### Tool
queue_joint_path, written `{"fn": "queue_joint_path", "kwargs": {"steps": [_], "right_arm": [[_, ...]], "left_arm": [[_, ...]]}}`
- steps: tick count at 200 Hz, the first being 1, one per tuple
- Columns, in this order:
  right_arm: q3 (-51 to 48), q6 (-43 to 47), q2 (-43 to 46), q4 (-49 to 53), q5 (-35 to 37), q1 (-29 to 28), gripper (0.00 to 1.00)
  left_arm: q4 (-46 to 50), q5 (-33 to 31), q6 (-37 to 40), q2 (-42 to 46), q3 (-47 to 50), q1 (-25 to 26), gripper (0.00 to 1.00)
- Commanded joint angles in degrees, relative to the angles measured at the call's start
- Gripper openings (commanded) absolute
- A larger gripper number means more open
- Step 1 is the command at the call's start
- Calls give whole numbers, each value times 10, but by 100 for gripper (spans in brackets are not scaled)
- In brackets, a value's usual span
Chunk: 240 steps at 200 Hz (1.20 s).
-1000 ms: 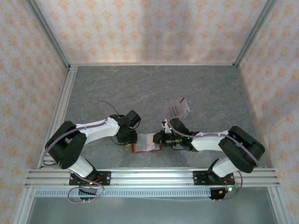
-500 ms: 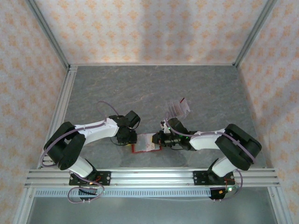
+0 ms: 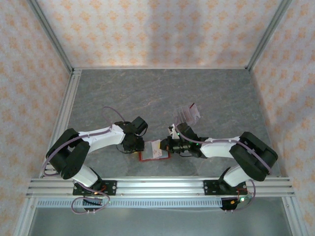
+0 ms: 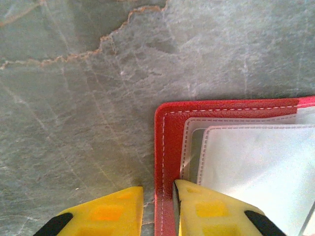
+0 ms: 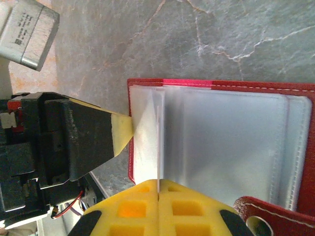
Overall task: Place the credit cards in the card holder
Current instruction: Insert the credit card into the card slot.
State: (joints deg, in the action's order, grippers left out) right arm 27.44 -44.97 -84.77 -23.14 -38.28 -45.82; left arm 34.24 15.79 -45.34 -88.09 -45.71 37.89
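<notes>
Both arms reach inward, low, left hand [image 4: 157, 194] part open, right hand [image 5: 158, 186] fully closed.

White arms [image 3: 101, 135] carry black joints and lilac cables [image 3: 112, 109].

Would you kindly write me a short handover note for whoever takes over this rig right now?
Left gripper: part open at the wallet's red edge, holding it in place.
Right gripper: shut on the edge of a thin pale sleeve, standing it up.
Cards: apparently in the clear rack beyond the right arm.
Done: wallet open and held; whether any card is inside cannot be told.
Left: fetch the cards and slide them into the sleeves.
</notes>
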Motion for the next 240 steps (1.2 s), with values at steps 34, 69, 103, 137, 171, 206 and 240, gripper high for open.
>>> {"fn": "queue_joint_path", "kwargs": {"steps": [34, 69, 103, 137, 171, 206, 240], "right_arm": [[7, 12, 0, -7, -2, -4, 0], [26, 23, -15, -4, 10, 0, 0], [41, 28, -41, -17, 7, 0, 0], [51, 29, -62, -29, 13, 0, 0], [63, 25, -78, -41, 9, 0, 0], [67, 24, -74, -41, 11, 0, 0], [71, 25, -81, -45, 12, 0, 0]], "left_arm": [[78, -28, 9, 13, -2, 7, 25], [85, -30, 10, 13, -12, 7, 26], [93, -35, 11, 14, -21, 7, 28], [96, -35, 10, 19, -22, 7, 30], [94, -34, 12, 10, -20, 7, 30], [84, -32, 12, -1, -10, 7, 30], [77, -33, 10, 0, 8, 7, 30]]}}
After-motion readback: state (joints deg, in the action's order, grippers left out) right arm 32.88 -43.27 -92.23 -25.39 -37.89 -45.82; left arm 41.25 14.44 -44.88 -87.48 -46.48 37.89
